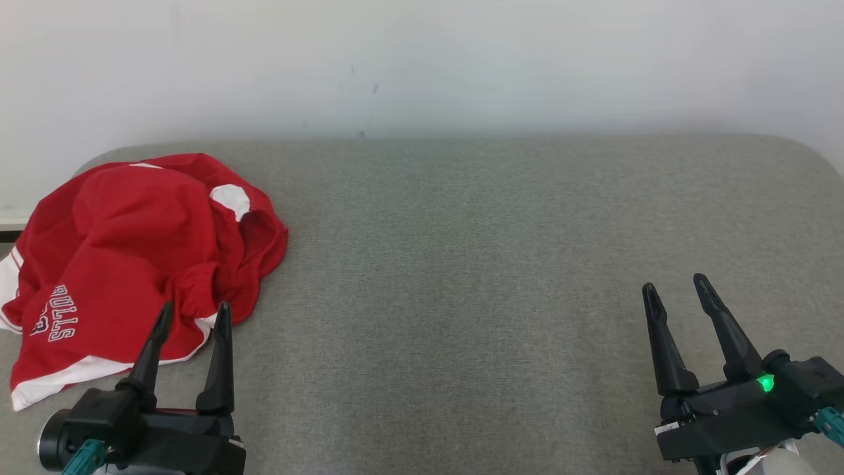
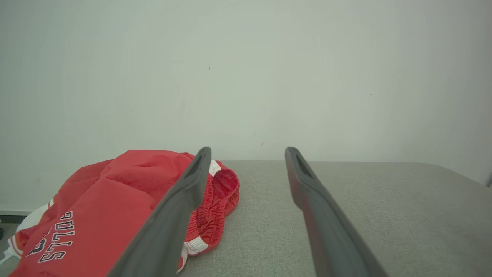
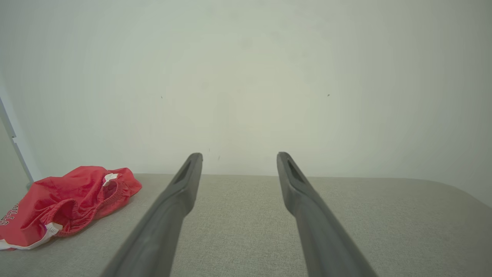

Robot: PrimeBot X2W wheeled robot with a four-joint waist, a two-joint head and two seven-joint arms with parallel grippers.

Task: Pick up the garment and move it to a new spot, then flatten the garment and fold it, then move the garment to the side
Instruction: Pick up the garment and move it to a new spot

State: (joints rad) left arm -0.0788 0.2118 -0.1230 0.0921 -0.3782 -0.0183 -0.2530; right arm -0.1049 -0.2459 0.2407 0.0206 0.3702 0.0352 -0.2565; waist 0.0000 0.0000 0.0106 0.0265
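The garment (image 1: 125, 251) is a pair of red shorts with white trim and white lettering, lying crumpled at the far left of the grey table (image 1: 461, 264). It spills a little over the table's left edge. My left gripper (image 1: 193, 314) is open at the lower left, its fingertips over the garment's near right edge with nothing held. The left wrist view shows the garment (image 2: 115, 200) left of and behind the left finger (image 2: 180, 207). My right gripper (image 1: 676, 287) is open at the lower right over bare table, far from the garment (image 3: 65, 200).
A pale wall (image 1: 422, 66) rises just behind the table's far edge. The table has rounded far corners. Bare grey fabric stretches from the middle of the table to its right side.
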